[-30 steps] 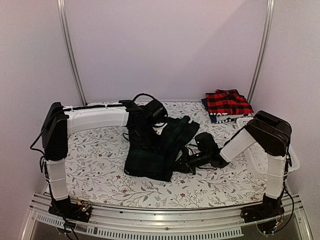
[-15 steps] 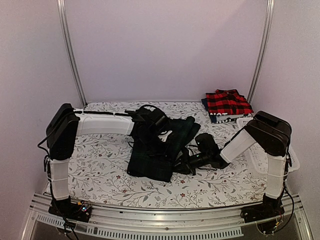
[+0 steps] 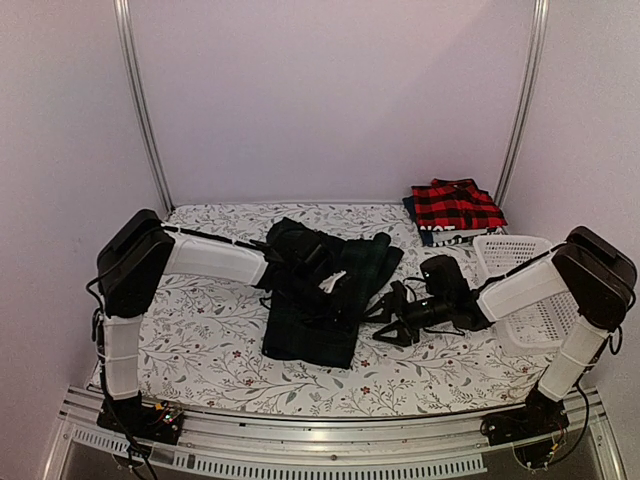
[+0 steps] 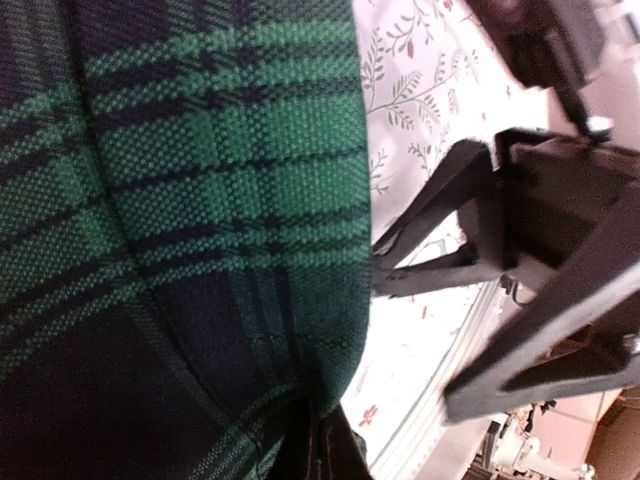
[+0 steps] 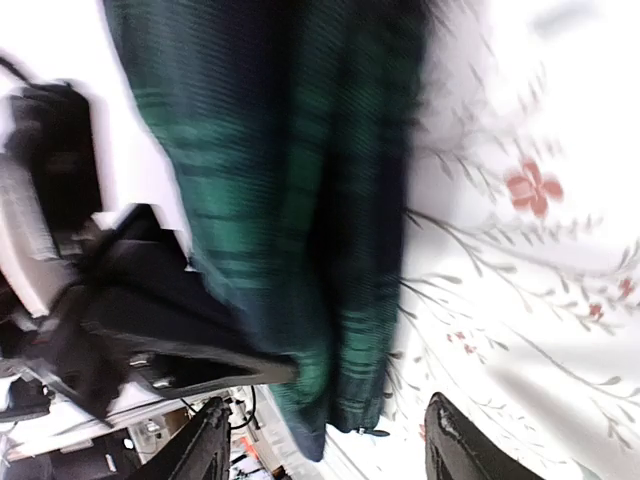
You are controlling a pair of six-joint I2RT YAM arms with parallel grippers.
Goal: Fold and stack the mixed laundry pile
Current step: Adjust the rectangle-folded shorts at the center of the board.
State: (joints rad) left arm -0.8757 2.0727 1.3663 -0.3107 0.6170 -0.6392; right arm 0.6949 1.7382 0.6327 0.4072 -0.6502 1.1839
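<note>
Left arm (image 3: 215, 258) had white moulded links, boxy black joint housings and a thin black cable (image 3: 212, 237) run along the top. Right arm (image 3: 522, 290) was the same build. Black base mounts (image 3: 135, 412), coloured wiring at the left one. Right wrist fingers (image 5: 205, 450) were matte black.

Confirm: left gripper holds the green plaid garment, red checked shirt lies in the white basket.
Wrong on the shirt. The top view shows the red checked shirt lying beyond the white basket, not in it. The left gripper does hold the green plaid garment.
</note>
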